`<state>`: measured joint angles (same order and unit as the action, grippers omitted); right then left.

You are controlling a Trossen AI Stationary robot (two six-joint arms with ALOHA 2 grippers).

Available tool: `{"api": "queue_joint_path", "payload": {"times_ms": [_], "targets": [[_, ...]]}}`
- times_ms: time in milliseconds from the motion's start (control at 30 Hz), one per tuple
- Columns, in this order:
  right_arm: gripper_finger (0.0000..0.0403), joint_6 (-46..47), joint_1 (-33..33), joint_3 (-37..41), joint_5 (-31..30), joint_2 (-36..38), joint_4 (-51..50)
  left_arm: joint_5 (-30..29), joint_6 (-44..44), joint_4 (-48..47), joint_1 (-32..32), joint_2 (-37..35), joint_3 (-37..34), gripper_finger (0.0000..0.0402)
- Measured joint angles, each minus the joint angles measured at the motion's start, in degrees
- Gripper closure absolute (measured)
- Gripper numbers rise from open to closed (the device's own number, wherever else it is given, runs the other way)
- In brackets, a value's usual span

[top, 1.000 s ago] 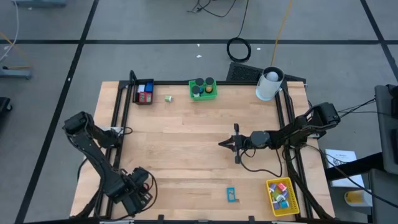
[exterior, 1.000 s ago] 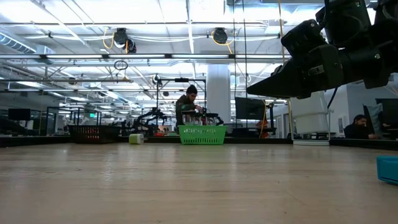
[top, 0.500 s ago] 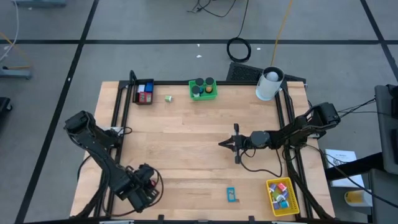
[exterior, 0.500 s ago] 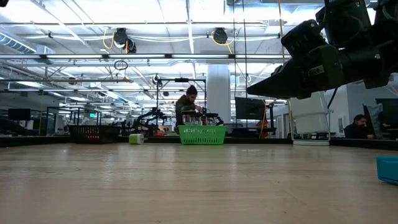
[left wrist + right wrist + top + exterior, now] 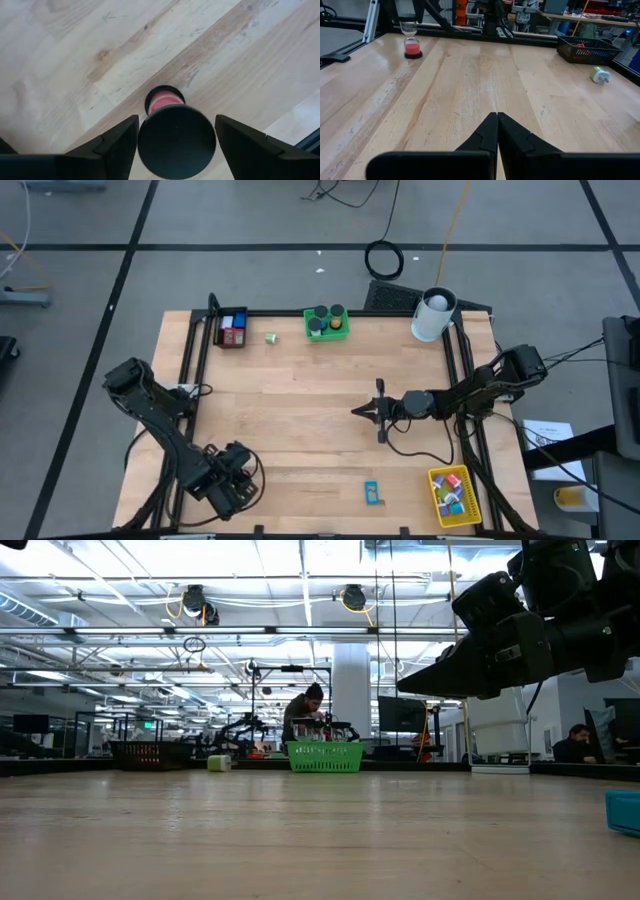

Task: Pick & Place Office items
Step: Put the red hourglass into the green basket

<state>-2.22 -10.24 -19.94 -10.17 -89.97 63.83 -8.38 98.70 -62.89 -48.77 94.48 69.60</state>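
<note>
I see my left gripper (image 5: 176, 131) with jaws spread around an hourglass (image 5: 175, 135) standing on the counter (image 5: 75, 60), right gripper (image 5: 496, 131) jaws pressed together.

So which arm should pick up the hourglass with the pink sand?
Left. The left gripper hangs directly over the hourglass, jaws open on either side of it. The right gripper sits mid-table, jaws shut, well away.

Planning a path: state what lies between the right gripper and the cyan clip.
Only bare table, from right gripper to cyan clip, by the high view.
</note>
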Motion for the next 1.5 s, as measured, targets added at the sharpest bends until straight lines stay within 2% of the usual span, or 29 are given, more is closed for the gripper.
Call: {"api": "queue_joint_path", "payload": {"times_ms": [167,467,567,733,867,967,1100,1200,1267,1400,1500], "targets": [[0.0403,0.0,0.0,0.0,0.0,0.0,-0.1,1.4,-1.3,0.8,0.3,1.3,0.0,0.013],[0.0403,0.0,0.0,0.0,0.0,0.0,-0.2,3.9,-5.9,3.3,0.9,4.6,0.0,0.0104],[0.0403,0.0,0.0,0.0,0.0,0.0,-0.2,3.9,-6.1,3.1,0.8,4.5,0.0,0.0126],[0.0403,0.0,0.0,0.0,0.0,0.0,-0.2,3.9,-6.5,2.5,0.8,4.5,0.0,0.0197],[0.0403,0.0,0.0,0.0,0.0,0.0,-0.2,3.8,-8.6,2.5,1.0,4.1,0.0,0.0199],[0.0403,0.0,0.0,0.0,0.0,0.0,-0.2,2.2,-9.6,1.0,1.5,1.6,0.0,0.0199],[0.0403,0.0,-0.2,0.0,0.0,0.0,-0.2,-6.0,-12.8,-4.3,3.3,-3.7,0.0,0.0199],[0.0403,0.0,-0.4,0.0,0.0,0.0,-0.2,-13.9,-21.1,-6.3,7.6,-7.0,0.0,0.0199],[0.0403,0.0,-0.4,0.0,0.0,0.0,-0.2,-16.4,-29.4,-4.2,12.5,-8.3,0.0,0.0199],[0.0403,0.0,-0.4,0.0,0.0,0.0,-0.2,-16.4,-52.8,7.3,24.6,-8.3,0.0,0.0199],[0.0403,0.0,-0.4,0.0,0.0,0.0,-0.2,-12.3,-69.7,18.5,35.0,-7.7,0.1,0.0199]]}}
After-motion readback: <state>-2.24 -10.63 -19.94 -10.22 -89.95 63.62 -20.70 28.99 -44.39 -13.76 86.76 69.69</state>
